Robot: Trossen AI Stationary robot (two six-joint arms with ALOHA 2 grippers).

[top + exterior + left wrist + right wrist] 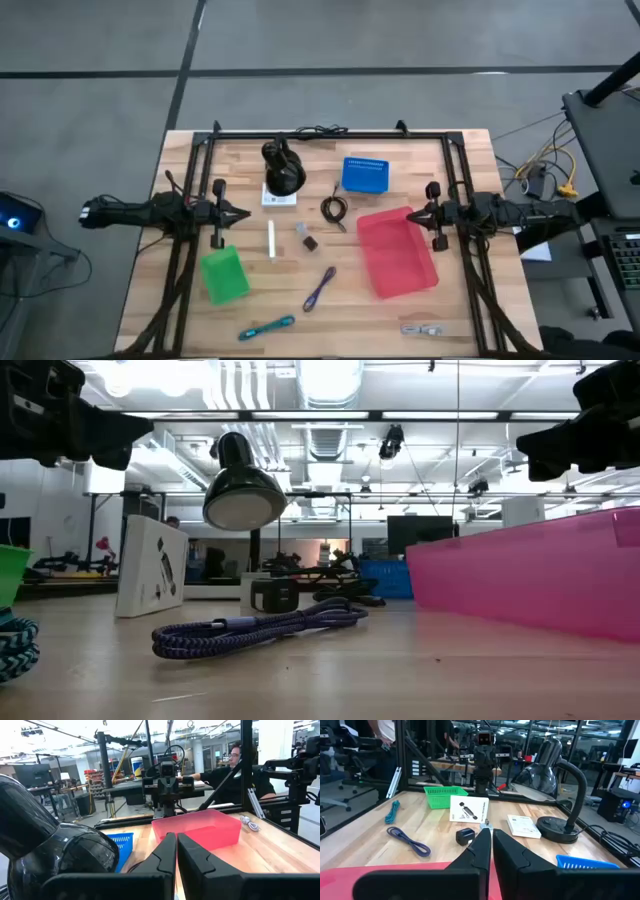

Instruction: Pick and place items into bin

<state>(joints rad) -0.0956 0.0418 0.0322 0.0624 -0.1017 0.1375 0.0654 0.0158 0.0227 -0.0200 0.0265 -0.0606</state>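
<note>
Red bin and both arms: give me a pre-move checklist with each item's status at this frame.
1. Red bin has nothing in it: ok.
2. Left gripper shut, holding nothing: ok.
3. Right gripper shut, above the bin's edge: ok.
4. Purple cable lies free on the table: ok.
5. Teal cable and silver piece untouched near the front edge: ok.
6. Black lamp stands close to the small items: not ok.

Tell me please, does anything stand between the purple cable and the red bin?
Nothing visible does. In the high view the purple cable lies on bare table just beside the red bin, with open wood between them. The small dark block sits farther back, off that line.
</note>
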